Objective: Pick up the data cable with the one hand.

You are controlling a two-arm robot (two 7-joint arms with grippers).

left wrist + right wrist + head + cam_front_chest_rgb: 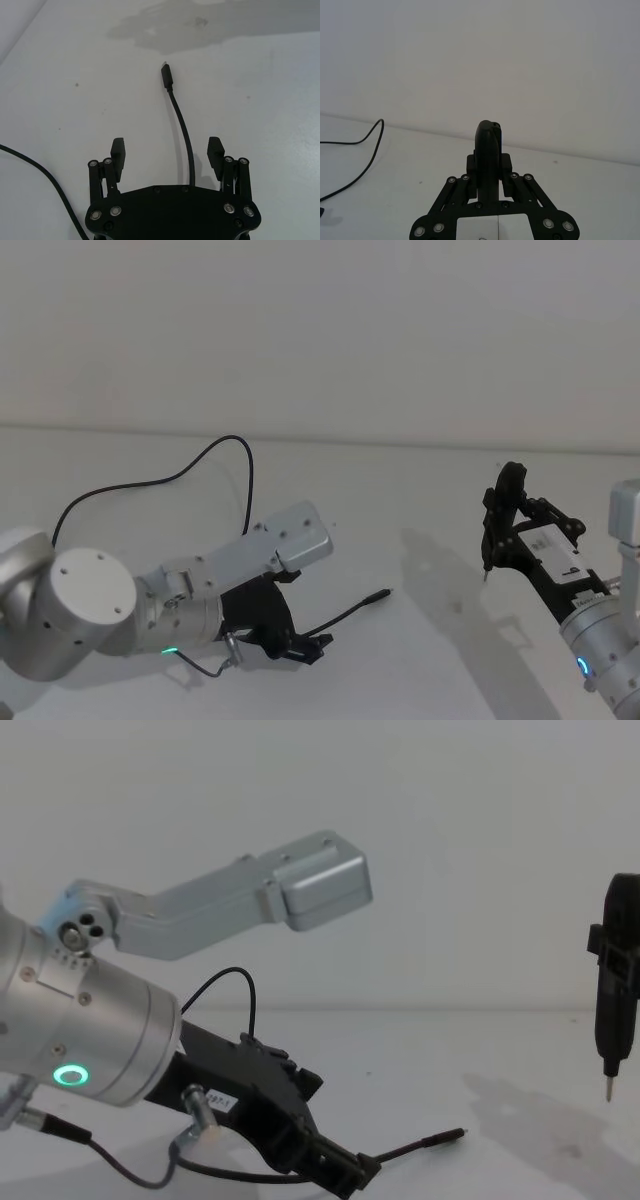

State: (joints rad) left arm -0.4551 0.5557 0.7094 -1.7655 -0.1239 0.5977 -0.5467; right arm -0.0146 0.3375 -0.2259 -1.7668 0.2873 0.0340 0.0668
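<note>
White counter (420, 490) is stretching under a plain wall. At lower left, the left claw (305, 648) is hovering released, straddling the data cable (345, 617) lying on the counter: a thin black cord running lengthwise between its fingers, slim plug (380, 593) pointing rightward. At right, the right claw (489, 167) is clenching a pen-like tool (620, 980), well apart.

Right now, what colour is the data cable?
The data cable is black, clearest in the left wrist view.
</note>
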